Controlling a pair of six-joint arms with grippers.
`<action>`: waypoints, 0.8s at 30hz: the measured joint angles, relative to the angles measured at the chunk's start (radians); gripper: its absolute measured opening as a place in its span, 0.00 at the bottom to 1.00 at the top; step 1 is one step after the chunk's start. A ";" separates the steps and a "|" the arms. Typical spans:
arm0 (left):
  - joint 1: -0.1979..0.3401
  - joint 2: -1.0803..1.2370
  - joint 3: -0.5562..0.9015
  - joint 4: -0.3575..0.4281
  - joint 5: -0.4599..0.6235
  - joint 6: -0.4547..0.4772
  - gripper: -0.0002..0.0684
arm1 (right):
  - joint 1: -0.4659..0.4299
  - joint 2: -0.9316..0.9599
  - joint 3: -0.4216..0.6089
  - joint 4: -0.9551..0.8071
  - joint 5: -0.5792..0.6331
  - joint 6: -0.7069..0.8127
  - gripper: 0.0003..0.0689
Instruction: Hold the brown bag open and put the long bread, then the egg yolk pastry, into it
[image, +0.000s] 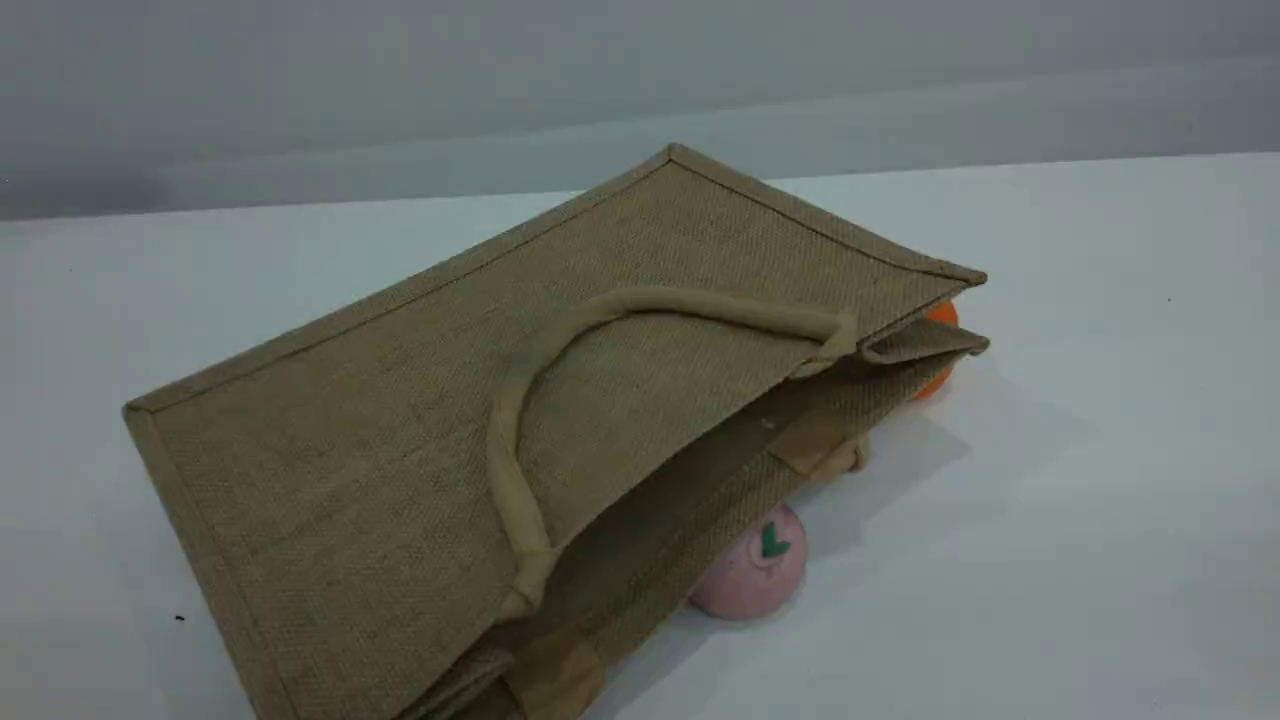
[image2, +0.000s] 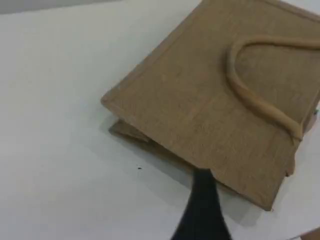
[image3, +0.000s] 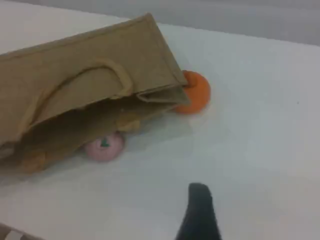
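Large tan-brown woven jute bag (image: 400, 440) lying flat at table centre, mouth facing right, beige rope handle (image: 560, 345) on top. Smooth pink ball (image: 748, 575) and orange ball (image: 938, 350) tucked against mouth edge. Left gripper (image2: 202, 210) and right gripper (image3: 199, 212) both spread wide, empty.

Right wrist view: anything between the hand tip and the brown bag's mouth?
Only bare white table between the right hand and the brown bag; the pink ball sits at the bag's edge.

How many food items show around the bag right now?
2: a pink ball tucked under the bag's open edge, an orange ball behind its corner. Others may be hidden.
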 joint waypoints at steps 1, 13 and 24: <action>0.000 0.000 -0.001 0.000 0.001 0.001 0.73 | -0.012 0.000 0.000 0.000 0.000 0.000 0.70; 0.000 0.000 -0.001 -0.001 0.006 0.001 0.73 | -0.277 0.000 0.000 0.000 0.001 0.000 0.70; 0.218 -0.025 -0.002 -0.003 0.006 0.001 0.73 | -0.349 0.000 0.000 0.001 0.001 0.000 0.70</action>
